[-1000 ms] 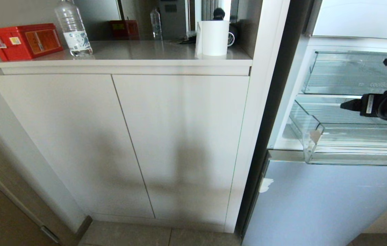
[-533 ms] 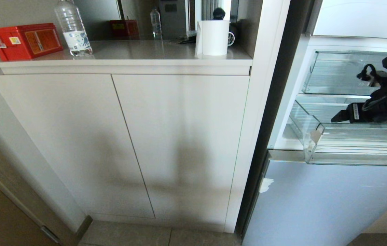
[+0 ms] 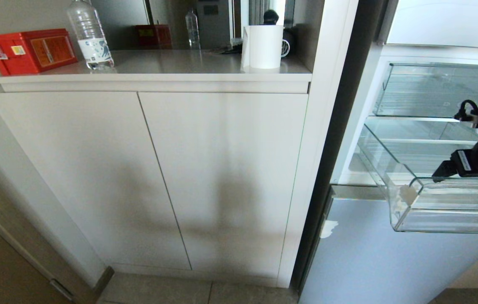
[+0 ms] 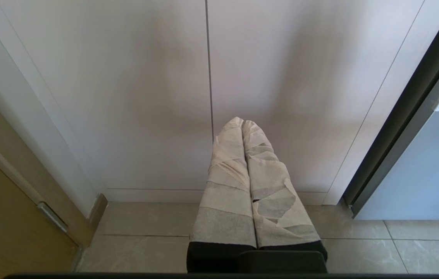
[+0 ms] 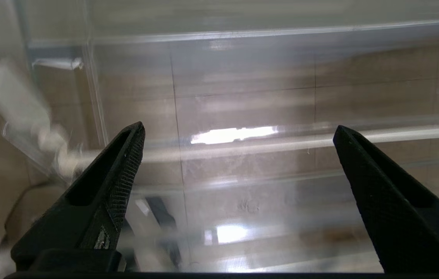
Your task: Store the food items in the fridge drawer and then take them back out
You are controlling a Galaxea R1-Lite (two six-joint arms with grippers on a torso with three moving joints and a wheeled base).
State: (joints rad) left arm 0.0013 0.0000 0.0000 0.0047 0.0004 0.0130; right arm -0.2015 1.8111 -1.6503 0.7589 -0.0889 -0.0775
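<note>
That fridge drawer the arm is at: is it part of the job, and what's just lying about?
Part of the job:
fridge drawer, pulled out
right gripper, open, over it

Lying about:
red box
water bottle
white paper roll
left gripper, parked

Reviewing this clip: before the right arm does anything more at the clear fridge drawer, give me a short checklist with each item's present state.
1. Fridge drawer pulled out past the fridge front: ok.
2. Right gripper jaws wide apart, nothing between them: ok.
3. Right gripper positioned over the drawer's open top: ok.
4. Food items in view, ready to store: not ok; none shows in the drawer, on the counter or in either gripper.
5. Left gripper parked clear of the fridge, jaws shut, facing the cabinet doors: ok.
6. Right gripper touching the drawer: cannot tell.
</note>
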